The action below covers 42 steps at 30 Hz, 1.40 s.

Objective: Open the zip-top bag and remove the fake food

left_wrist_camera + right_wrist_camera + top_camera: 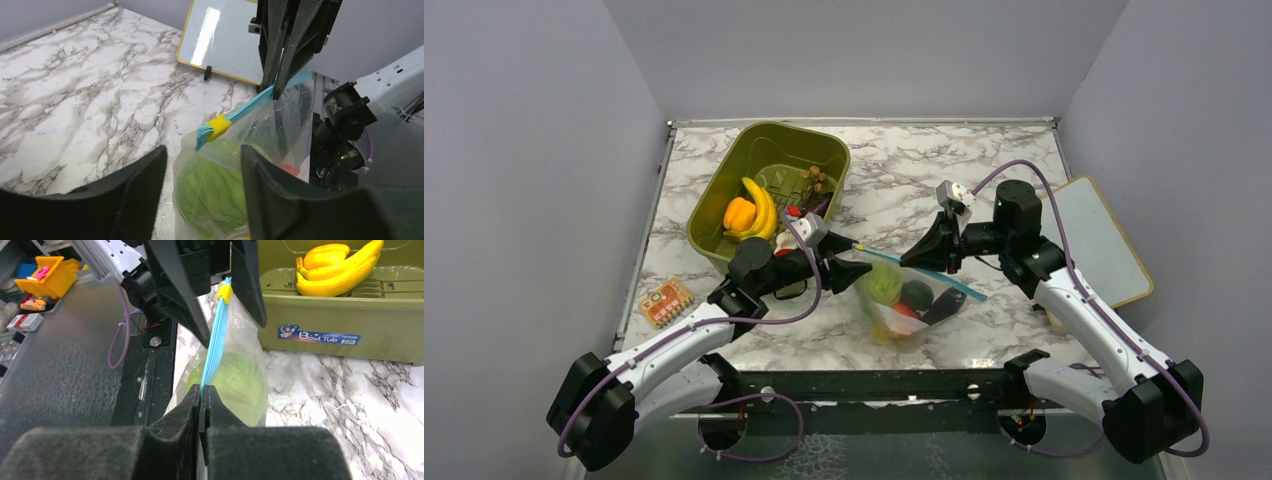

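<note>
The zip-top bag (914, 300) sits mouth up between the two sets of fingers, its blue zipper strip (214, 347) stretched from one to the other. The right gripper (201, 399) is clamped tight partway along the strip. The left gripper (202, 152) has its fingers apart, with the yellow slider (218, 127) in the gap. The fake food (210, 192), a green piece foremost, lies in the bag below both fingertips. Past the left fingers is a green tub (325, 315) holding bananas (340, 275)
</note>
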Available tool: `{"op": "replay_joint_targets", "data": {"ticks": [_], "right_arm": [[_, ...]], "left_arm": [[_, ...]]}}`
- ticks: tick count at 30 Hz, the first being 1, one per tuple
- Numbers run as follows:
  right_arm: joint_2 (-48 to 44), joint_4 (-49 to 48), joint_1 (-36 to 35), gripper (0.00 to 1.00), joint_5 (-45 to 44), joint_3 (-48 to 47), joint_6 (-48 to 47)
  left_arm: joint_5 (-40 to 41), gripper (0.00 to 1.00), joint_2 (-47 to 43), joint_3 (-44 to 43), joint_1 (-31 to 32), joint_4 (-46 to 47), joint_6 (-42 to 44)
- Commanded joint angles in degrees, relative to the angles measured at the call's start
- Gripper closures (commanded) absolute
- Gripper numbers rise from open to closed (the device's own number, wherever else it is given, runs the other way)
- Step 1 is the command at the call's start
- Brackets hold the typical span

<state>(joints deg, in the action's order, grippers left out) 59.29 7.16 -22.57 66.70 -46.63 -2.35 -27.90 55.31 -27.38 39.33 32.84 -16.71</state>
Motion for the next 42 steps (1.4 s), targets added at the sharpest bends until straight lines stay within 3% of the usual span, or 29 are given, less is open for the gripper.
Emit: {"op": "replay_joint_targets", "data": {"ticks": [1,5,6,10,13,14,17,24,29,31,36,42], "right_arm": [[-1.04,-3.31,-0.41,0.99,2.71,0.22,0.68],[-1.06,-3.21,-0.41,0.99,2.52,0.31,0.6],[-0.99,-3.2,-0.41,0.99,2.57,0.13,0.59],[-0.79,-3.12,-0.46,0.99,3.25,-0.25,0.64],[-0.87,-2.87,-0.45,0.99,4.53,-0.39,0.23],[-0.91,-2.85,-0.46,0.99,5.17,-0.47,0.14],[-0.75,-2.32,-0.45,0.99,7.23,-0.78,-1.06],[1.55,-0.19,-0.42,0.99,9.9,-2.31,-3.53],[2.35,0.13,-0.4,0.99,10.78,-2.93,-3.87],[2.39,0.09,-0.39,0.99,10.62,-3.02,-4.04],[2.43,0.09,-0.46,0.99,9.78,-3.25,-3.96],[2.34,0.6,-0.42,0.98,7.65,-3.25,-4.15]], "left_arm": [[-1.58,0.52,-1.34,0.88,-0.48,4.96,5.24],[-2.89,0.75,-0.43,0.55,-0.72,4.95,7.86],[-2.14,0.76,-0.64,0.78,-0.78,4.95,7.83],[2.18,0.52,-2.07,2.36,-0.9,4.94,7.5],[2.02,0.23,-2.13,2.57,-1.14,4.95,8.02],[1.46,0.2,-1.89,2.4,-1.42,4.89,8.14],[-2.6,0.16,-0.71,1.05,-2.52,4.89,8.74],[-20.36,0.17,1.12,-1.45,-4.42,4.95,10.27],[-24.03,0.23,2.91,-2.45,-4.44,4.91,10.5],[-25.37,0.3,3.66,-3.14,-4.4,4.88,10.1],[-21.54,0.67,4.11,-2.74,-4.43,4.89,9.06],[-18.7,0.87,2.6,-1.56,-4.44,4.91,7.17]]}}
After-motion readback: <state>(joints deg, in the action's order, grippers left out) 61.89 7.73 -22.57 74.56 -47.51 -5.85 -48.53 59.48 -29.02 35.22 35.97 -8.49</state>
